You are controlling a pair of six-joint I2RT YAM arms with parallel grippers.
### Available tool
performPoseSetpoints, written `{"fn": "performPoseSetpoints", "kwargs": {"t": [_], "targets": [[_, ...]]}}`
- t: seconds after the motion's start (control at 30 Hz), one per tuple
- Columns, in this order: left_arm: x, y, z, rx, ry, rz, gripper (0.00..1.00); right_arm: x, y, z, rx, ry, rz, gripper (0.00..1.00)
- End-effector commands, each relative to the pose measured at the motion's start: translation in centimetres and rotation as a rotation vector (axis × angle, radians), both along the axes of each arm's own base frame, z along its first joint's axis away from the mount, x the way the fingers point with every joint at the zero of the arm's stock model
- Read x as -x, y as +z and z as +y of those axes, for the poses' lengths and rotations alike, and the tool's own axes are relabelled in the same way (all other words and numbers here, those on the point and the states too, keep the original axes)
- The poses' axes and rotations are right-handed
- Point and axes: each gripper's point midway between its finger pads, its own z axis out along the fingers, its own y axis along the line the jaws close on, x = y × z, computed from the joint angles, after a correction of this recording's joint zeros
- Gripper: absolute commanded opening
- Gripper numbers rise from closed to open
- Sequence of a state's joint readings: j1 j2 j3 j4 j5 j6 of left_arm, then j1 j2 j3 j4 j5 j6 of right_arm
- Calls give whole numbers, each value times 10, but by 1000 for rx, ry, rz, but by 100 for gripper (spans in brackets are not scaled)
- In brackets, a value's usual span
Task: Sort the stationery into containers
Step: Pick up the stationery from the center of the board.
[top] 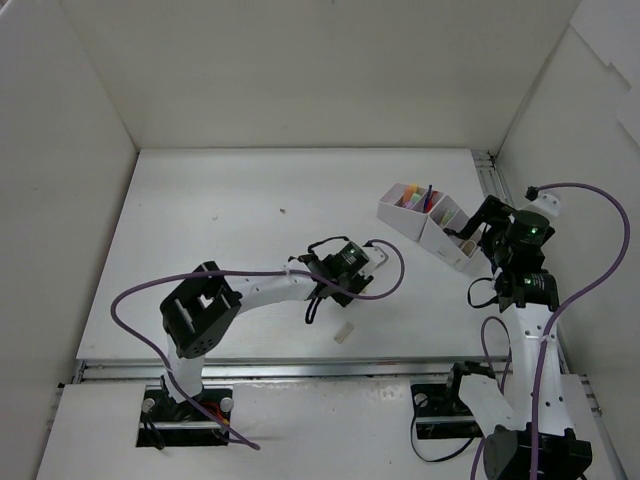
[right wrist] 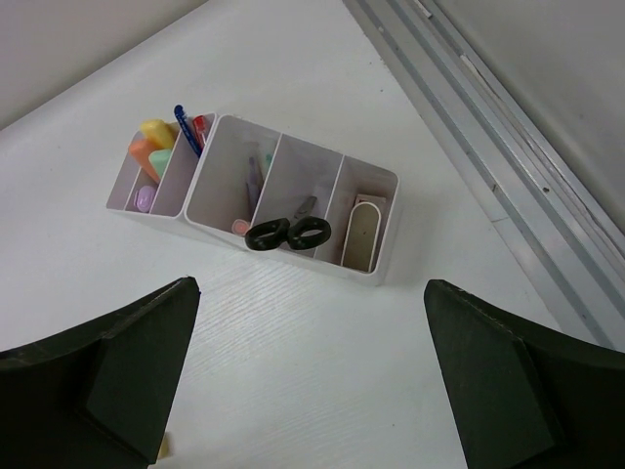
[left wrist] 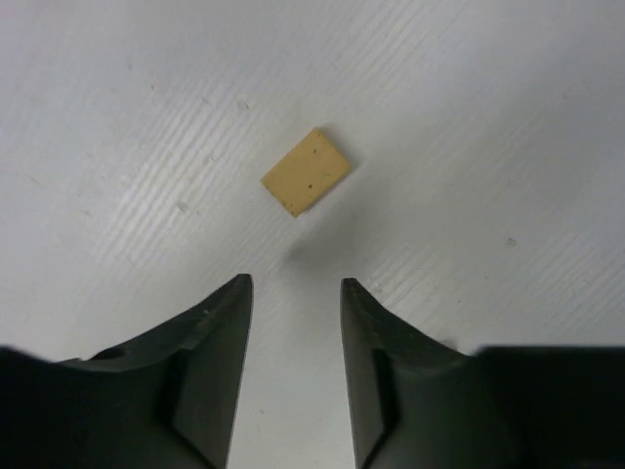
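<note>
Left gripper hangs over the table with its 2 jaws standing close together but apart. Bare table shows in the gap and nothing is held. Our right gripper is spread wide and empty above the containers, 2 white divided trays set together at the far right of the table. Inside them we see black-handled scissors with the handles at the near wall, and bright markers and pens upright in the smaller tray. 1 beige eraser lies flat on the table just ahead of the left fingertips. It is well apart from the containers and turned at a slant to the jaw line.

We judge the eraser light, slightly soft and rubbery, so it should grip well without slipping and take a firm pinch without breaking. Its trouble is that it lies thin and flat against the table, so the fingers must come right down to the surface. We would take it across its 2 long edges, turning the wrist to square up and probably widening the jaws first.
</note>
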State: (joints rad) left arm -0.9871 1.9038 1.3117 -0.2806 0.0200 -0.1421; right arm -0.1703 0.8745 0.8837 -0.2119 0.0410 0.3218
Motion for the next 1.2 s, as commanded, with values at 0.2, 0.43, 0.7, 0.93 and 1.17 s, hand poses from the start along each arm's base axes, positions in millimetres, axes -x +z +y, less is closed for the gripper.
{"fn": "performPoseSetpoints", "kwargs": {"t": [0.2, 0.43, 0.7, 0.93, 1.17], "targets": [[-15, 47, -37, 120, -281, -152, 63, -2, 16, 3, 24, 37, -61, 98], [-32, 39, -51, 95, -365, -115, 50, -7, 11, 6, 19, 63, -42, 98], [-30, 2, -44, -2, -357, -37, 25, -5, 11, 3, 31, 50, -42, 98], [-16, -3, -31, -2, -320, 19, 25, -6, 10, 3, 30, 52, -39, 98], [-7, -17, -20, 1, -232, 72, 0, -6, 7, 7, 18, 66, -34, 98]]}}
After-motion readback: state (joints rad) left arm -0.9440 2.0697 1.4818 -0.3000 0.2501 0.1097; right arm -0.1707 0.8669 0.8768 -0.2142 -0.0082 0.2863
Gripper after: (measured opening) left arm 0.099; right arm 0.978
